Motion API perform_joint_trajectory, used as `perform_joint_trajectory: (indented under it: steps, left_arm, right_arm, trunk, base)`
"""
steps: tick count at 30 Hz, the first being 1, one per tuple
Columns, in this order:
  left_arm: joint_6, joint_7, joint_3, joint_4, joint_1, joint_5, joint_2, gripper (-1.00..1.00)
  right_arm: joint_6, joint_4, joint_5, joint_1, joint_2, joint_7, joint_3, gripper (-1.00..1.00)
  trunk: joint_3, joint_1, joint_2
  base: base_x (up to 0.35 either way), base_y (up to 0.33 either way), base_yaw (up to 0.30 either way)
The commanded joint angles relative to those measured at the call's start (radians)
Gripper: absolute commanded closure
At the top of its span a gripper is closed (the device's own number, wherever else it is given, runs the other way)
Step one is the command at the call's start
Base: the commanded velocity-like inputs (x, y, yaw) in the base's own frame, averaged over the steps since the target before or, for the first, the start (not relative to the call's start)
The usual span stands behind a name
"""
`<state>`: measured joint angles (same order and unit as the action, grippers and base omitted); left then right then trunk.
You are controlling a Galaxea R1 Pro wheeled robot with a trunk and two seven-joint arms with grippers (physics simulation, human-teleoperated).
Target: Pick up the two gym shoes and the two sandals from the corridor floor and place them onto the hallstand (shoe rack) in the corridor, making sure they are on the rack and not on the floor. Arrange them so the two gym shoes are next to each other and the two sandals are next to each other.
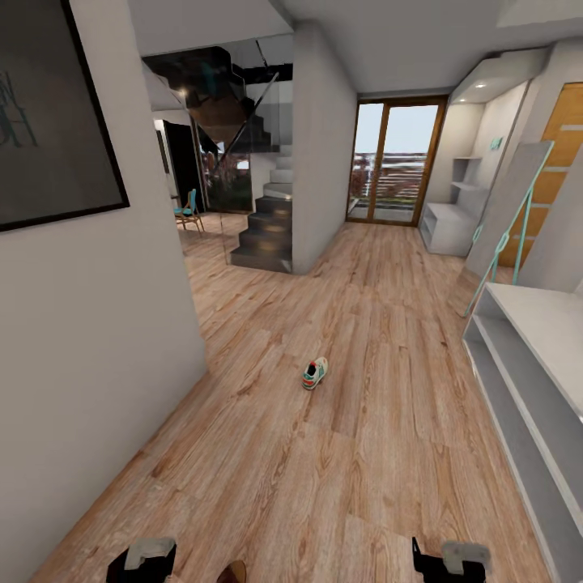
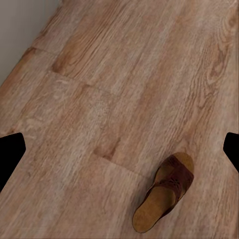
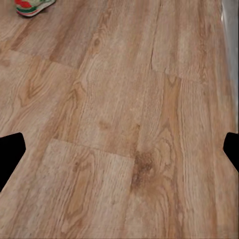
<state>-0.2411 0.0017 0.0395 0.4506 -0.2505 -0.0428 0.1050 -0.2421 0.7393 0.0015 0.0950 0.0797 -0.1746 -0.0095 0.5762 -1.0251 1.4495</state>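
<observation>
1. A corridor floor (image 1: 324, 453) of light brown wood-grain planks is seen from the head view, running from the robot towards a glazed door (image 1: 397, 162) at the far end.
2. One gym shoe (image 1: 315, 373), white with green stripes and a red-orange patch, lies on the floor ahead of the robot, roughly midway across the corridor and well apart from the shoe rack. Part of the same shoe (image 3: 33, 6) is caught at the picture's edge in the right wrist view.
3. One brown sandal (image 2: 164, 198) with a tan insole lies flat on the floor in the left wrist view, beneath the left end effector; a dark brown tip of it (image 1: 233, 573) is seen at the bottom edge of the head view, between the two arms.
4. The shoe rack (image 1: 534, 356), a pale grey-white unit with open shelf slots, stands along the right side of the corridor; no shoes are seen on the visible part of it.
5. A second, similar pale unit (image 1: 449, 227) with stepped shelves stands farther along the right wall, near the door.
6. The left end effector (image 2: 119, 149) is spread wide, with nothing between its dark fingertips (image 2: 10, 149).
7. The right end effector (image 3: 119, 149) is likewise spread wide and empty, above bare planks.
8. A dark staircase (image 1: 263, 227) and a framed picture (image 1: 48, 113) on the left wall are also shown.
</observation>
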Motion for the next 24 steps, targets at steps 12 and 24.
perform_joint_trajectory:
  steps: [12,24]
  left_arm:
    - [0.028,-0.005,0.000,-0.001,-0.046,-0.007,-0.011,-1.00]
    - [0.013,-0.006,0.000,-0.002,-0.042,-0.006,-0.019,-1.00]
  right_arm:
    - [0.002,0.067,-0.006,0.068,0.000,-0.036,0.002,-1.00]
    - [-0.002,-0.061,-0.002,0.073,0.000,0.027,0.006,-1.00]
  trunk:
    - [0.001,0.000,0.000]
    - [0.001,0.000,0.000]
  base:
    - [0.000,0.000,0.000]
    - [0.000,0.000,0.000]
